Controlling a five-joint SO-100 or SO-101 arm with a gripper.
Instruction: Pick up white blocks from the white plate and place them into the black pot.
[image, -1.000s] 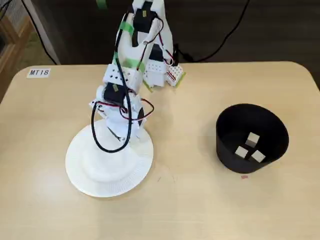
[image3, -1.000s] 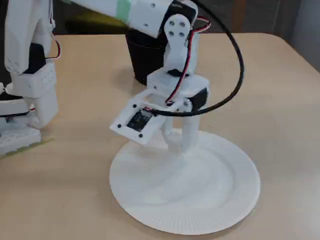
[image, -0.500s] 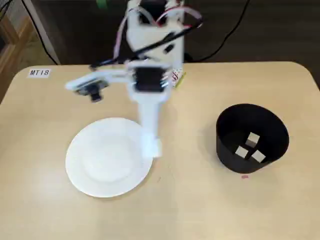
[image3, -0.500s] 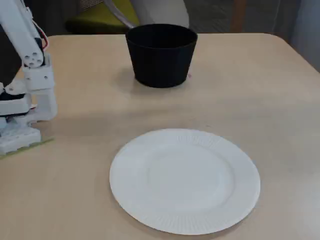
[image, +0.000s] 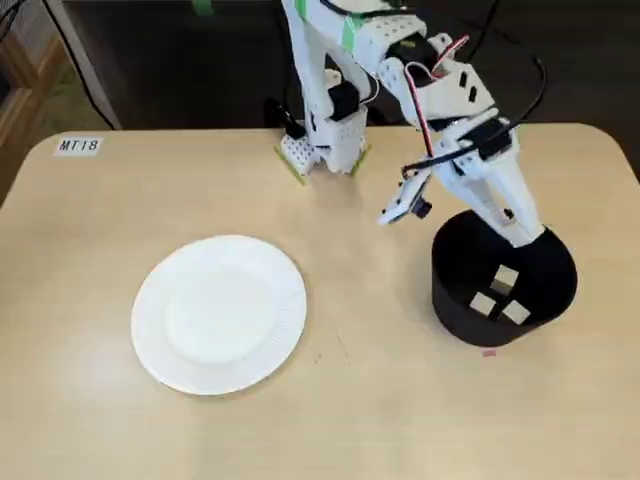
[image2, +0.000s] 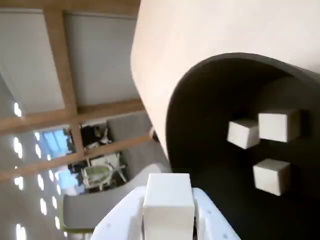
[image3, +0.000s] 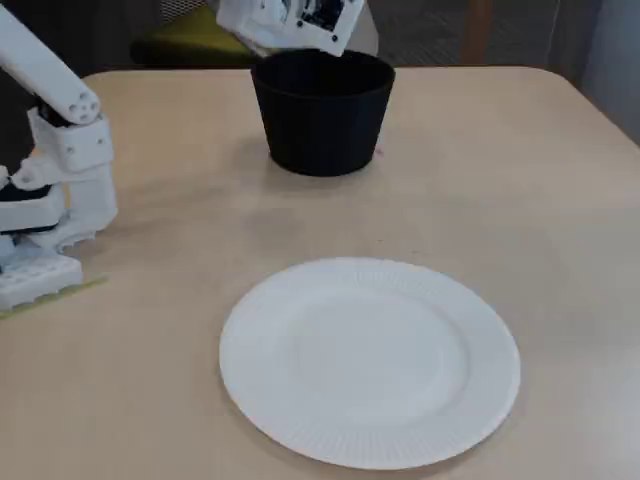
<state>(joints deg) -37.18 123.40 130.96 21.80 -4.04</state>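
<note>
— So we have one block (image2: 168, 200) pinched between the fingers of our gripper (image2: 168, 220), held over the pot's (image: 450, 300) rim rather than over its middle. Three blocks (image: 500, 295) lie on the pot floor already, close together.

— And the plate (image: 220, 312)?

— Bare in both fixed views; we see nothing left on it. By our reckoning this is the last block.

— What could go wrong for us?

— In the wrist view the block hangs near the wall's edge. If we let go from this spot, it might clip the rim and bounce out onto the table (image: 380, 400). We'd do better to reach further in first.

— Could we knock the pot?

— We could. The fingers sit low at its far wall in a fixed view (image3: 290, 25), and the pot looks light and unfixed; a nudge might slide or tip it.

— Anything else around us?

— Only the arm's base (image: 320, 150) near the back edge, a small label (image: 78, 146) in the table's corner, and a tiny pink scrap (image: 489, 352) just in front of the pot. Nothing stands between us and the drop.
</note>
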